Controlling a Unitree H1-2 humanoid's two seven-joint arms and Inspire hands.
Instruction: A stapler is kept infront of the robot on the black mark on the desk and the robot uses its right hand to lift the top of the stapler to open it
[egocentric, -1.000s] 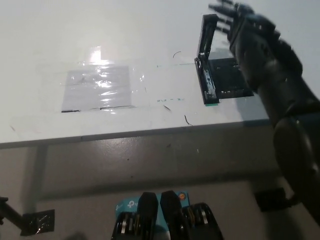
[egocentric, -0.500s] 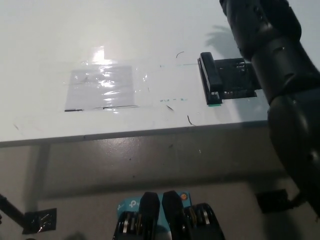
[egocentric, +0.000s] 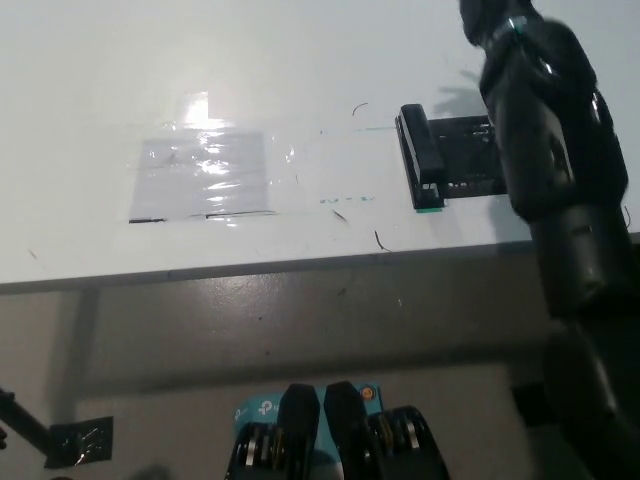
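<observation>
Head view: black stapler (egocentric: 421, 157) lying flat on white desk (egocentric: 300, 60), top lowered onto base, long body running away from desk's near edge. Stapler sitting at left edge of black mark (egocentric: 468, 160), well right of shiny taped patch (egocentric: 200, 175). Black right arm (egocentric: 545, 140) crossing over mark's right part, hiding it. Right hand running out of frame at top; fingers' spread impossible telling. Left hand not showing.
</observation>
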